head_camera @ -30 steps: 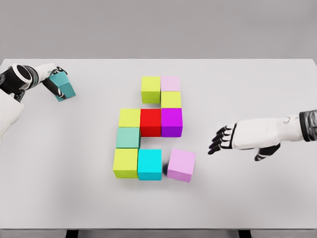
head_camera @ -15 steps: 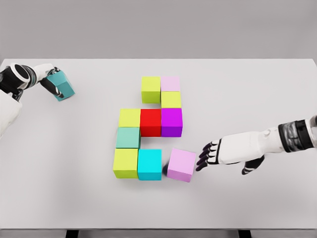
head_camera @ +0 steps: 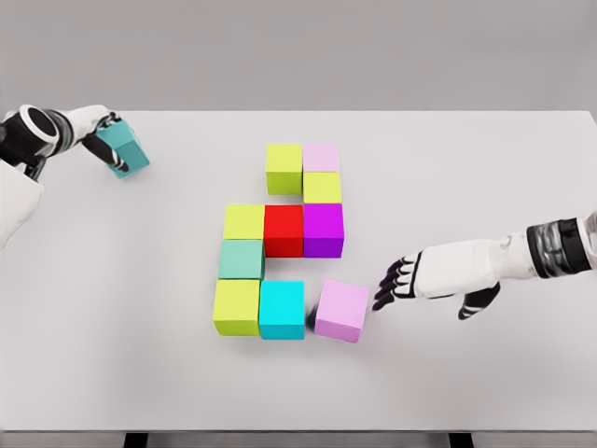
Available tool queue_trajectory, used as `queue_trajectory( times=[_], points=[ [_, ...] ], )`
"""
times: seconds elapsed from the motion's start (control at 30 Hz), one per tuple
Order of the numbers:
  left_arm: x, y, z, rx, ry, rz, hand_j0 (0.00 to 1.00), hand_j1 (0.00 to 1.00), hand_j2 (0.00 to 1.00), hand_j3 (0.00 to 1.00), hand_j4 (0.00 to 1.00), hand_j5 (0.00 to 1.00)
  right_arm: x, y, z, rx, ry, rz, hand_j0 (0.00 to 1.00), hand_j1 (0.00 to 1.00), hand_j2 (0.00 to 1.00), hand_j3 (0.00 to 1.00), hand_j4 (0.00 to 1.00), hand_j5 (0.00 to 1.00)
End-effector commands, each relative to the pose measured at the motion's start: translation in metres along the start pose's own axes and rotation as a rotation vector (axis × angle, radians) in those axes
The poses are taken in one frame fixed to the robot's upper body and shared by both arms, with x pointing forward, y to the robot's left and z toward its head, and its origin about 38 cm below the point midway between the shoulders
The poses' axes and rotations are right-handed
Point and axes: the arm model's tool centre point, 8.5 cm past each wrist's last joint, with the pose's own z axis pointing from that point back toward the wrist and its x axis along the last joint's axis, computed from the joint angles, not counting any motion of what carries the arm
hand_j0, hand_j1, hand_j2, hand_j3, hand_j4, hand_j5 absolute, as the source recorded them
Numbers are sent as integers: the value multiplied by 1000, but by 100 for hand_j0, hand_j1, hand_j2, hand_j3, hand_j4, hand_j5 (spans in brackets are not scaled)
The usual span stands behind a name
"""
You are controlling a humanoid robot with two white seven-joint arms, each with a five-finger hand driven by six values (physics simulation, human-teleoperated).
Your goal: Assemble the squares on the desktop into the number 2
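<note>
Coloured cubes lie grouped at the middle of the white table (head_camera: 485, 177): a lime cube (head_camera: 284, 168) and a pale pink cube (head_camera: 322, 157) at the top, a lime, red (head_camera: 284, 231) and purple row below, then a teal-green cube, and a lime and cyan (head_camera: 282, 309) pair at the bottom. A larger pink cube (head_camera: 341, 310) sits slightly turned beside the cyan one. My right hand (head_camera: 396, 283) hovers open just right of that pink cube, fingertips a little apart from it. At the far left, my left hand (head_camera: 101, 140) is shut on a teal cube (head_camera: 124, 149).
The table's near edge runs along the bottom of the view, with a grey wall behind the far edge.
My right hand reached left to the pink cube's right side, then drew back slightly. My left hand carried the teal cube a little up and away.
</note>
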Motion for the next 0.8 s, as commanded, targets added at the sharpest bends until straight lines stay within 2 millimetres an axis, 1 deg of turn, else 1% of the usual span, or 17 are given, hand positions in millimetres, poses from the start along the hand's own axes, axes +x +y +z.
queue_trajectory(
  times=[0.0,0.17,0.27,0.4,0.53,0.63,0.7,0.77],
  points=[
    [10,1,5,11,-30,-18,60,60,60,60,60,60,-2,0,-1,-5,2,-8,100,100,100,100,100,100],
    [27,0,15,25,-86,-41,60,60,60,60,60,60,-3,1,-3,-3,1,-13,100,100,100,100,100,100],
    [33,-1,19,29,-107,-52,60,60,60,60,60,60,-4,1,-4,1,3,-10,100,100,100,100,100,100],
    [38,-10,16,16,-106,-86,60,60,60,60,60,60,-4,2,-7,11,5,1,100,100,100,100,100,100],
    [40,-15,15,8,-105,-104,60,60,60,60,60,60,-5,-4,-7,2,5,13,100,100,100,100,100,100],
    [46,-19,18,7,-125,-119,60,60,60,60,60,60,-4,-11,-10,-8,-4,27,100,100,100,100,100,100],
    [49,-24,17,0,-123,-140,60,60,60,60,60,60,-2,-14,-16,-12,-16,34,100,100,100,100,100,100],
    [55,-29,16,-7,-134,-141,60,60,60,60,60,60,-2,-15,-16,-13,-18,34,100,100,100,100,100,100]
  ],
)
